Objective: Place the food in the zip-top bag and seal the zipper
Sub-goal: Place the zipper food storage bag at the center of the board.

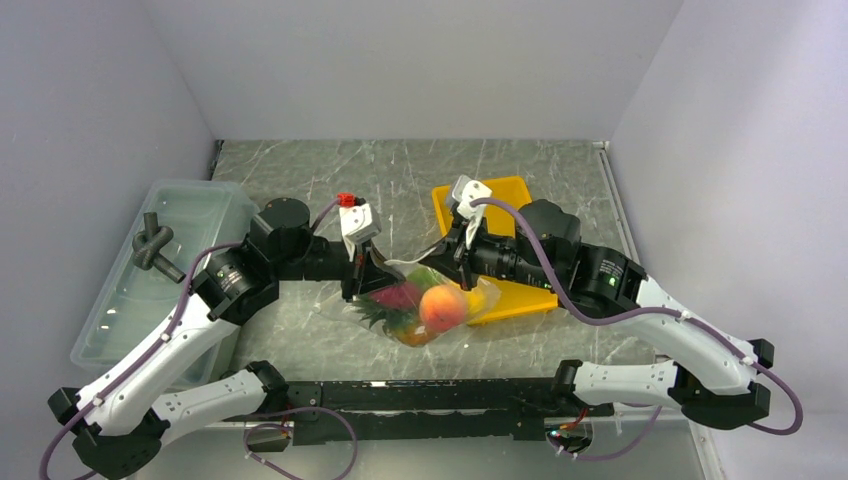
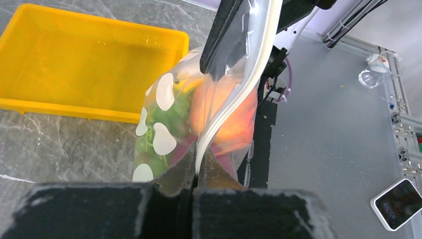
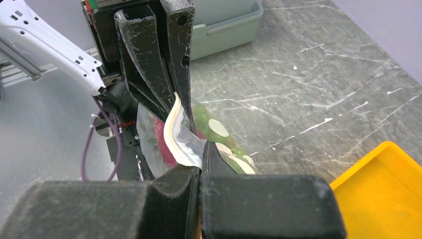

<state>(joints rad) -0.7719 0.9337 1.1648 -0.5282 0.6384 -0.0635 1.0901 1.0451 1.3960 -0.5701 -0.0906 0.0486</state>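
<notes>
Nearest the arm bases, low in the centre of the top view, the zip-top bag hangs with the food inside it. The peach-coloured fruit sits at its right. The dark red-purple piece is just left of that, and the pineapple pokes its green crown toward the lower left. In the left wrist view the green grape bunch shows behind the white dots. Whether the bag's bottom rests on the bench I cannot tell.

Just above the food, the zipper runs along the bag's mouth from one claw to the other. The left claw is clamped on the strip's left end; its wrist view shows the two fingers pressed together on it at bottom centre. The right claw pinches the other end in the same way, fingers tight on the white edge. The strip curves between them, and whether it is sealed along its whole length cannot be told.

Beyond the right claw lies the yellow tray, right of centre, with the bag's right side overlapping its near rim in the top view. The translucent bin stands at the left of the frame, well apart from the bag.
</notes>
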